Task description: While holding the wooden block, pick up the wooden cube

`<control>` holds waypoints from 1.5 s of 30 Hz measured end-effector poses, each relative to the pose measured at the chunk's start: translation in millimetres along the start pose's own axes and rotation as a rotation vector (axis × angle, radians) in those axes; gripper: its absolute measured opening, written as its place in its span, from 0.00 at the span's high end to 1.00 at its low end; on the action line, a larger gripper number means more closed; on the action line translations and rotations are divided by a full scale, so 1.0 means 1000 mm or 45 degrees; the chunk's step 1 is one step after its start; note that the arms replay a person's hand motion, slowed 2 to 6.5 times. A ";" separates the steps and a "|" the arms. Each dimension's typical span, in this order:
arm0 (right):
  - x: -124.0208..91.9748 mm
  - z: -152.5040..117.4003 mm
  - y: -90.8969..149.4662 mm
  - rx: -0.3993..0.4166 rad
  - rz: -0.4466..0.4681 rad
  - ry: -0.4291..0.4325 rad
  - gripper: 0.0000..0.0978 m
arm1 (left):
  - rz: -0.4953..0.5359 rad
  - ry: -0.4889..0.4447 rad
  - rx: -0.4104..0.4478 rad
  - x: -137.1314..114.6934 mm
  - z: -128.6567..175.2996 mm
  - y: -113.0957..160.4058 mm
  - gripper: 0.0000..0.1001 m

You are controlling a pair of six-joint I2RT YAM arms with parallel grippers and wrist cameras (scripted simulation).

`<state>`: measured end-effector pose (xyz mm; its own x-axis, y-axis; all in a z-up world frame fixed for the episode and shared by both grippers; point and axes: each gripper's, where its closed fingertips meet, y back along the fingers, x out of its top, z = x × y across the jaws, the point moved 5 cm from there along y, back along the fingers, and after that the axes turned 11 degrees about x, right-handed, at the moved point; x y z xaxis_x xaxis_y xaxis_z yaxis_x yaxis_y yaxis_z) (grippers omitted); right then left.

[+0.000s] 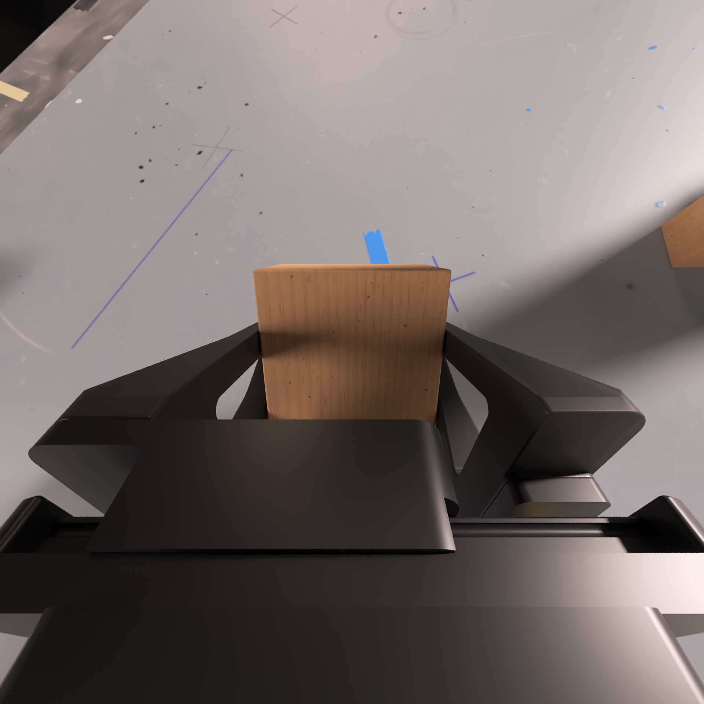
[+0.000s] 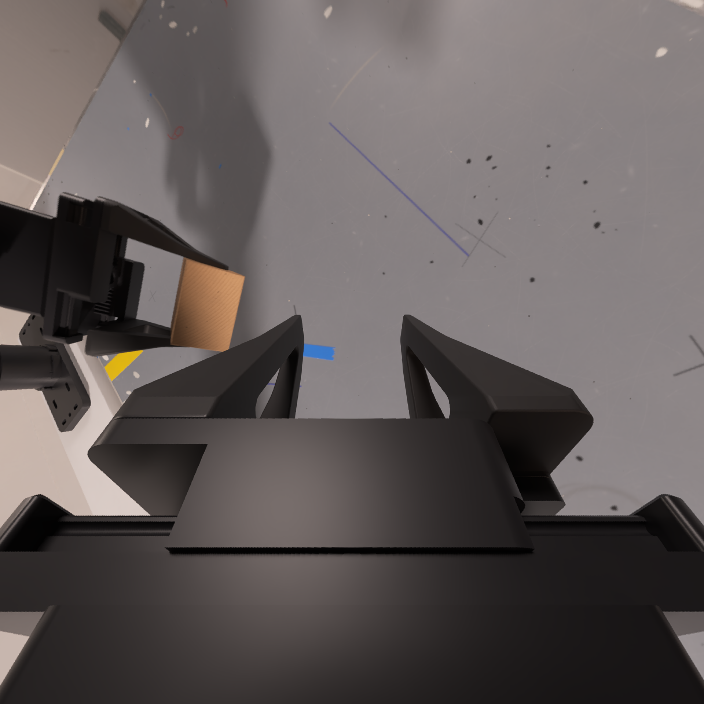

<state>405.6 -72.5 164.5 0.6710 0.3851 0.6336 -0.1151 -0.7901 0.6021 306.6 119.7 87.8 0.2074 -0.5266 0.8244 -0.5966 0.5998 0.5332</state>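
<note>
My left gripper (image 1: 352, 329) is shut on a wooden block (image 1: 350, 343), which stands upright between the two black fingers, held above the grey table (image 1: 343, 133). The same block (image 2: 207, 304) shows in the right wrist view at the left, held by the left arm (image 2: 76, 266). A second wooden piece, the wooden cube (image 1: 685, 236), pokes in at the right edge of the left wrist view, mostly cut off. My right gripper (image 2: 352, 318) is open and empty above the table. The cube does not show in the right wrist view.
The grey table bears a strip of blue tape (image 1: 376, 247) just beyond the held block, also seen by my right gripper's left finger (image 2: 320, 351). A thin blue line (image 2: 400, 190), pencil crosses and dark specks mark the surface. The table edge (image 1: 34, 76) runs at far left.
</note>
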 end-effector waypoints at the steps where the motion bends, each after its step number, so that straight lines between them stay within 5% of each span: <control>1: 0.003 0.006 -0.003 0.009 -0.022 -0.012 0.56 | 0.000 0.001 -0.003 0.000 0.000 0.000 0.37; 8: 0.011 0.042 -0.026 0.089 -0.196 -0.131 0.55 | 0.000 0.009 -0.016 -0.001 0.002 0.000 0.37; 20: -0.007 0.079 -0.055 0.246 -0.358 -0.392 0.55 | 0.002 0.006 -0.018 -0.002 0.004 0.001 0.37; 45: -0.024 0.081 -0.073 0.392 -0.414 -0.455 0.55 | -0.002 0.029 -0.055 -0.004 0.004 0.001 0.37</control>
<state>457.4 -63.3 66.1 0.8484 0.4887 0.2037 0.3212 -0.7810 0.5357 301.8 119.8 84.1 0.2262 -0.5141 0.8274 -0.5625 0.6245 0.5418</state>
